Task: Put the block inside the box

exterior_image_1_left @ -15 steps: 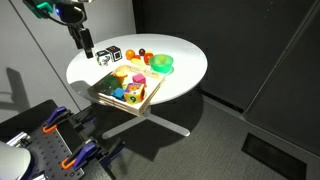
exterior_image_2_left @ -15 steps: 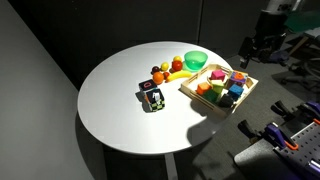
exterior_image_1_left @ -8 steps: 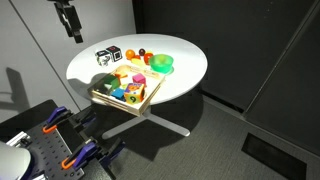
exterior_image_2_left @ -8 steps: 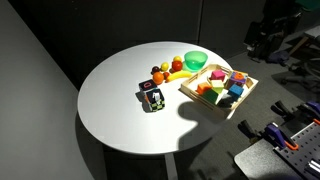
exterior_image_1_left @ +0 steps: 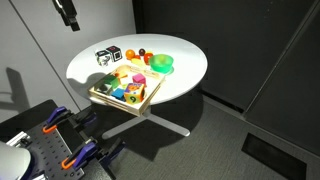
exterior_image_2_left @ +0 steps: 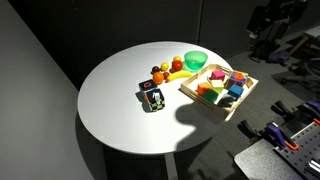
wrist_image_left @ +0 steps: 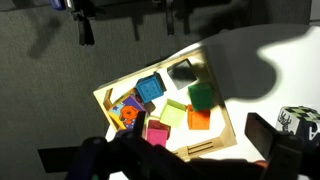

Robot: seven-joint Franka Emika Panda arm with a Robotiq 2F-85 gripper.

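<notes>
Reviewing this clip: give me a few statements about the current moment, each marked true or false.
1. The blue block lies inside the wooden box. True.
2. The end effector grips the blue block. False: it hangs high up, clear of the table, with nothing between its fingers in the wrist view.
3. A green bowl stands on the table next to the wooden box. True.
4. The patterned cubes lie in the wooden box. False: they sit on the table outside it.
5. The blue block is alone in the wooden box. False: several other coloured blocks lie there too.
</notes>
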